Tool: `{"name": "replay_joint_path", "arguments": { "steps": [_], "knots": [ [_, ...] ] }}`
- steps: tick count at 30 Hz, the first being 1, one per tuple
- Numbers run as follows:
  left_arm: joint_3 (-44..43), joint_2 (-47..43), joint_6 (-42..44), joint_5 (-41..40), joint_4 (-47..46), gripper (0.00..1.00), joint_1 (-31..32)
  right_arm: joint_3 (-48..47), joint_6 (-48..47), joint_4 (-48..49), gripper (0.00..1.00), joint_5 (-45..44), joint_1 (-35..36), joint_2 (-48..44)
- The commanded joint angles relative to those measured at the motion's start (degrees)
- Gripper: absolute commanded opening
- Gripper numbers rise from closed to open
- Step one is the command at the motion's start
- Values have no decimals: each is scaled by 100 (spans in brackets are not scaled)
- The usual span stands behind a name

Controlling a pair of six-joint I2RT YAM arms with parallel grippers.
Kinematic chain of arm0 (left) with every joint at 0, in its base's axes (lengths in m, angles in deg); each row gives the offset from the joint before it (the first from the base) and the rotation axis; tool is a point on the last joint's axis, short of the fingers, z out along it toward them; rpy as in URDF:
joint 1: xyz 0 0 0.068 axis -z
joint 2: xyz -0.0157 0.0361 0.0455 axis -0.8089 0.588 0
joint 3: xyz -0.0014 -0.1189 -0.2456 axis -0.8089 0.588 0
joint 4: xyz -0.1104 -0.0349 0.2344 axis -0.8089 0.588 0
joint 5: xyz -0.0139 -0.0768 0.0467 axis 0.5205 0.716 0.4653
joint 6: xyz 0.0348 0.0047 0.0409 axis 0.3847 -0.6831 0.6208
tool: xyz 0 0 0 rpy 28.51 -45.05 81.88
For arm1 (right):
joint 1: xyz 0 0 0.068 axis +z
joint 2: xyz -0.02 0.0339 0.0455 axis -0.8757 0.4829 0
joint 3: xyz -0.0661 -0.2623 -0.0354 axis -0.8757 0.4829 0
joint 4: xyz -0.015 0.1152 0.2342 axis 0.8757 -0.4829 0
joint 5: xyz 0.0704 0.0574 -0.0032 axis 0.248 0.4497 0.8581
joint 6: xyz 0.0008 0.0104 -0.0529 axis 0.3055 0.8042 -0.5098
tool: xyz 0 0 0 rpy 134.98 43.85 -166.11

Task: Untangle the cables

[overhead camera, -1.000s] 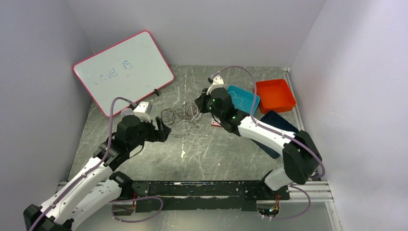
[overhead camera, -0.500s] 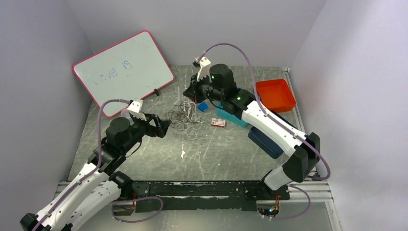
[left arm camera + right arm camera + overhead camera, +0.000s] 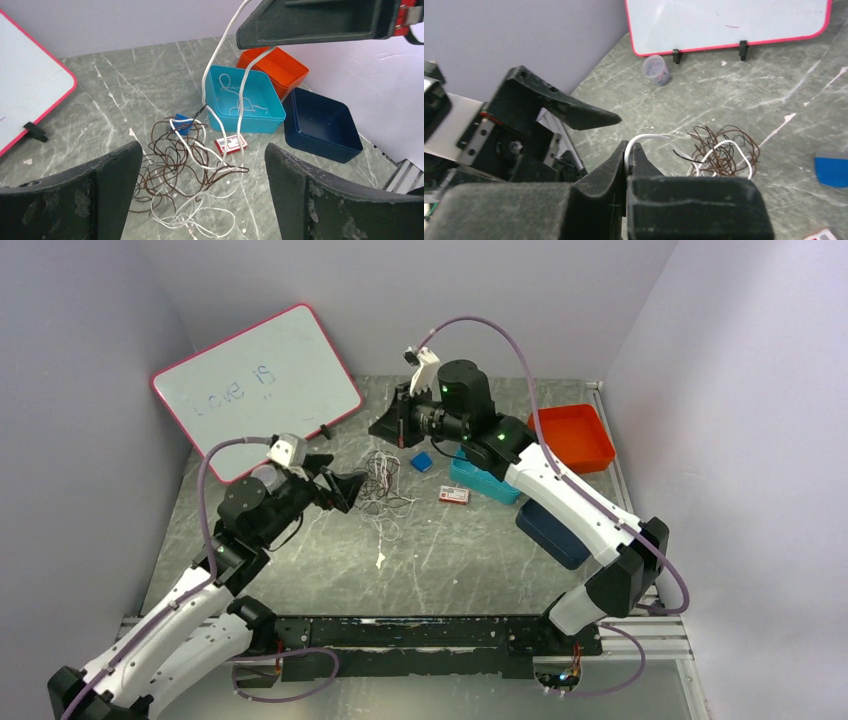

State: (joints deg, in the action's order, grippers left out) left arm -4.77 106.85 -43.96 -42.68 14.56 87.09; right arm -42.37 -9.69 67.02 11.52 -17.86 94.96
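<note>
The cables point(image 3: 381, 483) form a loose tangle of brown-black and white wires on the grey table, also seen in the left wrist view point(image 3: 182, 167). My right gripper point(image 3: 380, 430) hovers above the tangle, shut on a white cable point(image 3: 644, 137) pinched at its fingertips point(image 3: 629, 150). That cable point(image 3: 220, 60) hangs in two strands from the gripper down into the tangle. My left gripper point(image 3: 343, 483) stands wide open just left of the tangle, with the wires showing between its fingers point(image 3: 202, 200) and nothing held.
A teal tray point(image 3: 260, 117) holding a loose white wire, an orange tray point(image 3: 572, 437) and a navy tray point(image 3: 555, 525) stand at the right. A red-white box point(image 3: 454, 494) and a blue block point(image 3: 421, 461) lie near the tangle. A whiteboard point(image 3: 255, 385) leans back left, with a small cup point(image 3: 656, 70) beside it.
My right gripper rose and swung toward the back left, pulling the white cable up out of the tangle. The left gripper opened wider and rose.
</note>
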Motion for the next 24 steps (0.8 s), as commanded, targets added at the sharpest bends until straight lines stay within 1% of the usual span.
{"name": "replay_joint_path", "arguments": {
  "steps": [1,8,18,21,24],
  "knots": [
    [-287,391,257,331,-940,97,28,-440,373,-50,0,-25,113,77],
    [-398,1084,456,627,-1625,98,28,-866,467,-293,0,-5,206,176],
    [-316,1711,150,796,-2862,97,27,-979,608,-440,0,61,298,131],
    [-381,1963,110,862,-3011,92,22,-889,720,-261,0,53,318,23],
    [-284,2267,15,948,-3176,82,30,-705,912,56,0,80,319,-147]
  ]
}}
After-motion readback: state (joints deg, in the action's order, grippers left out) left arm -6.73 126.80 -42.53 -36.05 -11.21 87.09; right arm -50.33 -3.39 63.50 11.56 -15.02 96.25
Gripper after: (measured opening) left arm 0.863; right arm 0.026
